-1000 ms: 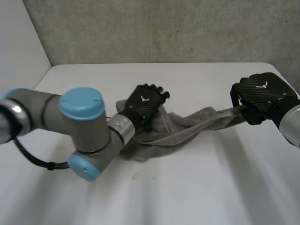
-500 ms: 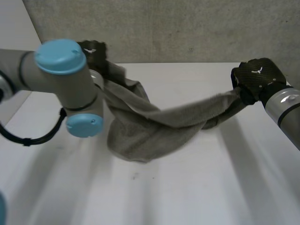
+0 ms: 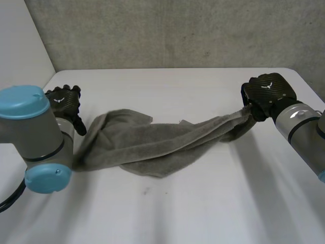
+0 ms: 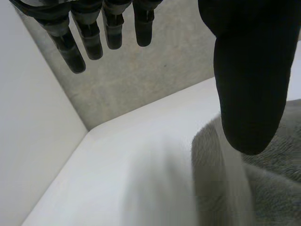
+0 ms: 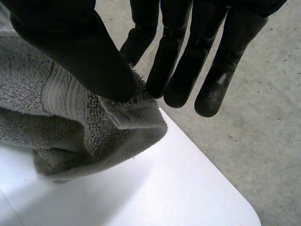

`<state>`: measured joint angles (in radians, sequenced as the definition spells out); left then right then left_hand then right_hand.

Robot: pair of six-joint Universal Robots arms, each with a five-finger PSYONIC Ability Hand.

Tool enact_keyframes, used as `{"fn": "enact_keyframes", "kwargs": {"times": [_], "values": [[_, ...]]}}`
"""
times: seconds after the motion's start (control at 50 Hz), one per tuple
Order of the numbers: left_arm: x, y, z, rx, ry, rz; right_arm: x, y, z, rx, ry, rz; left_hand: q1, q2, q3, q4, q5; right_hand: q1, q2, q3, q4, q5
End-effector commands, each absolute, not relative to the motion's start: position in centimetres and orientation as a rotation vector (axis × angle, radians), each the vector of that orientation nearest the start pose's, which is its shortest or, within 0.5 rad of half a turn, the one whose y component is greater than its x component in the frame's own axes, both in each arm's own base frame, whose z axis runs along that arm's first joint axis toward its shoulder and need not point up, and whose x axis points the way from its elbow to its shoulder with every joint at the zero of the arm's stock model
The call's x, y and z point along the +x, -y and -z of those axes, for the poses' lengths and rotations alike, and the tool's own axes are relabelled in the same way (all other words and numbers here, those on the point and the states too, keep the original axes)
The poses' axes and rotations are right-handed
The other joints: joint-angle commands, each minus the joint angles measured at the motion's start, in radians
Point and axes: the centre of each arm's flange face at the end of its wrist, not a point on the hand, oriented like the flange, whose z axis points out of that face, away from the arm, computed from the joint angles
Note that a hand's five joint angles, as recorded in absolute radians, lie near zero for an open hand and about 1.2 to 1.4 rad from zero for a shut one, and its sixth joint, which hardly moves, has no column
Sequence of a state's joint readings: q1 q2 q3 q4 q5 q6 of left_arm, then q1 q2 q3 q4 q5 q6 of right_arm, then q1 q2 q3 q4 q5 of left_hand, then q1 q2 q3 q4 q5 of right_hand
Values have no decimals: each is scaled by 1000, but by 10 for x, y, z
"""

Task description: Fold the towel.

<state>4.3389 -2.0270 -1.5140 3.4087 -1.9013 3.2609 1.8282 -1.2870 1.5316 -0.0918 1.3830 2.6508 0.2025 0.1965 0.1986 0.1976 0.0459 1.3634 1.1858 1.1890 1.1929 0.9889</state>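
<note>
A grey towel [image 3: 152,142] lies stretched and bunched across the middle of the white table [image 3: 203,208]. Its right end rises off the table to my right hand [image 3: 266,94], which pinches a corner of the towel [image 5: 131,113] between thumb and fingers. My left hand [image 3: 66,104] hovers at the towel's left end, fingers [image 4: 89,37] straight and spread, holding nothing. In the left wrist view the towel's edge [image 4: 263,188] lies on the table beneath the thumb [image 4: 249,80], apart from it.
A grey wall [image 3: 177,30] runs behind the table's far edge. A white wall [image 4: 28,141] stands along the table's left side. The table's right far corner [image 5: 235,207] lies close under my right hand.
My left hand lifted its end of the towel up to the left, then came down and let it go. The towel now lies spread leftward; the right hand keeps its pinch.
</note>
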Motion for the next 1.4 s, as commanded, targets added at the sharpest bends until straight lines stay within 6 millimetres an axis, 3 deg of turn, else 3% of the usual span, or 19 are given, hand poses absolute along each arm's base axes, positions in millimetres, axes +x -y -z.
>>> {"fn": "enact_keyframes", "kwargs": {"times": [0.02, 0.12, 0.24, 0.32, 0.38, 0.5, 0.66, 0.72, 0.86, 1.04, 1.08, 1.2, 1.24, 1.26, 1.3, 1.32, 1.36, 1.38, 1.4], "values": [[-229, 306, -205, 296, -2298, 2072, 232, 302, -233, -1050, -2157, 2043, -27, -21, -23, -22, -45, 33, 210, 207, 203, 233], [-236, 290, -199, 441, -2369, 2081, 232, 305, -228, -1048, -2172, 2026, -7, -1, -3, -2, -25, 33, 210, 207, 203, 233], [-244, 262, -177, 796, -2471, 2016, 231, 309, -225, -1044, -2182, 2023, 58, 64, 62, 63, 40, 33, 210, 207, 203, 233], [-235, 249, -155, 1046, -2427, 1877, 231, 310, -222, -1045, -2187, 2015, 216, 222, 220, 221, 198, 33, 210, 207, 203, 233], [-227, 247, -147, 1132, -2377, 1806, 231, 312, -220, -1047, -2193, 2010, 249, 255, 253, 254, 231, 33, 210, 207, 203, 233], [-226, 248, -137, 1177, -2357, 1760, 231, 313, -213, -1051, -2210, 1985, 240, 246, 244, 245, 222, 33, 210, 207, 203, 233], [-229, 270, -124, 1141, -2312, 1813, 232, 313, -210, -1056, -2216, 1973, 246, 252, 250, 251, 228, 33, 210, 207, 203, 233], [-231, 278, -119, 1122, -2300, 1843, 231, 312, -209, -1057, -2219, 1969, 316, 322, 320, 321, 298, 33, 210, 207, 203, 233], [-234, 287, -104, 1126, -2322, 1826, 231, 311, -208, -1058, -2224, 1961, 774, 780, 778, 779, 756, 33, 210, 207, 203, 233], [-234, 289, -101, 1125, -2331, 1813, 232, 313, -205, -1059, -2228, 1955, 871, 877, 875, 876, 853, 33, 210, 207, 203, 233], [-234, 289, -105, 1120, -2318, 1821, 232, 313, -206, -1058, -2226, 1957, 1192, 1198, 1196, 1197, 1174, 33, 210, 207, 203, 233], [-233, 291, -131, 1082, -2247, 1902, 231, 311, -214, -1058, -2215, 1975, 1194, 1200, 1198, 1199, 1176, 33, 210, 207, 203, 233], [-233, 290, -157, 1043, -2173, 1976, 231, 310, -220, -1056, -2208, 1985, 1194, 1200, 1198, 1199, 1176, 33, 210, 207, 203, 233], [-233, 290, -157, 1043, -2173, 1976, 231, 308, -230, -1054, -2199, 1999, 1194, 1200, 1198, 1199, 1176, 33, 210, 207, 203, 233], [-232, 285, -187, 1010, -2100, 2055, 230, 304, -243, -1051, -2190, 2010, 1194, 1200, 1198, 1199, 1176, 33, 210, 207, 203, 233], [-232, 285, -187, 1009, -2099, 2055, 228, 298, -255, -1057, -2190, 2006, 1194, 1200, 1198, 1199, 1176, 33, 210, 207, 203, 233], [-229, 273, -231, 947, -2045, 2162, 227, 291, -267, -1066, -2193, 1988, 1194, 1200, 1198, 1199, 1176, 33, 210, 207, 203, 233], [-229, 272, -231, 947, -2045, 2163, 226, 283, -278, -1083, -2203, 1962, 1194, 1200, 1198, 1199, 1176, 33, 210, 207, 203, 233], [-226, 265, -250, 913, -2044, 2204, 226, 283, -278, -1083, -2203, 1962, 1194, 1200, 1198, 1199, 1176, 33, 210, 207, 203, 233]]}}
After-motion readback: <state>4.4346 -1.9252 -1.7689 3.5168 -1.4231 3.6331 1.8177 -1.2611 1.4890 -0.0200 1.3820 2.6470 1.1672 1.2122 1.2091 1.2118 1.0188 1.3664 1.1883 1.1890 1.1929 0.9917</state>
